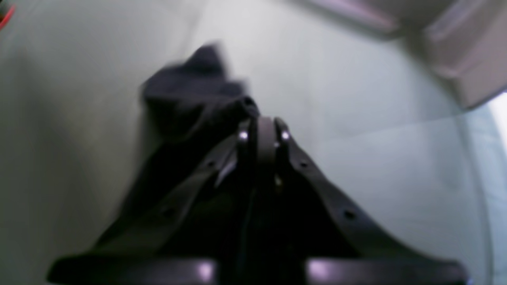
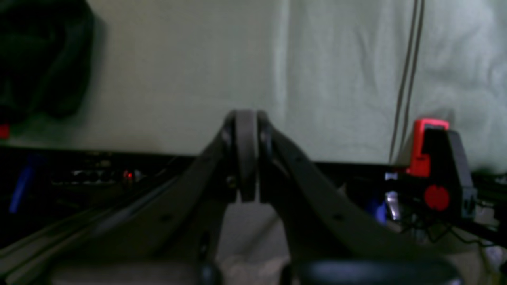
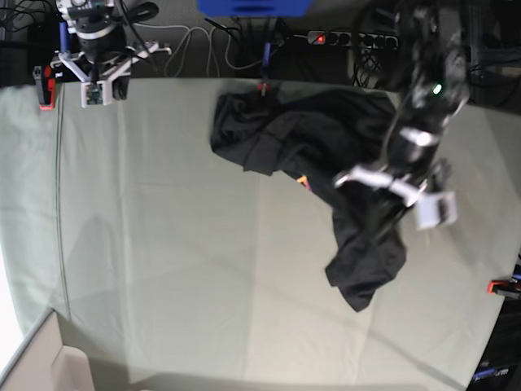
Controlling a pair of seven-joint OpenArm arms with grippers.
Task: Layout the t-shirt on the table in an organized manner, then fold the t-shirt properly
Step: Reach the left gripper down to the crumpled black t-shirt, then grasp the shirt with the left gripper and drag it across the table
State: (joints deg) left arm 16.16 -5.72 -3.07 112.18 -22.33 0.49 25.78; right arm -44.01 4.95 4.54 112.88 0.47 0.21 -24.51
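Left wrist view: left end effector (image 1: 263, 126) clenched on a bunched fold of the charcoal-black soft fabric t-shirt (image 1: 190, 99), cloth trailing away over the wide counter draped in pale grey-green cloth (image 1: 356, 118); blurred. Right wrist view: right end effector (image 2: 246, 130) clenched on nothing, poised by the counter's edge, near a small red clamp (image 2: 429, 158); dark cloth at the upper left corner. Base view: t-shirt crumpled at the counter's far middle, one part stretched toward the near right under the left arm; right arm parked at the far left corner, well apart from the shirt.
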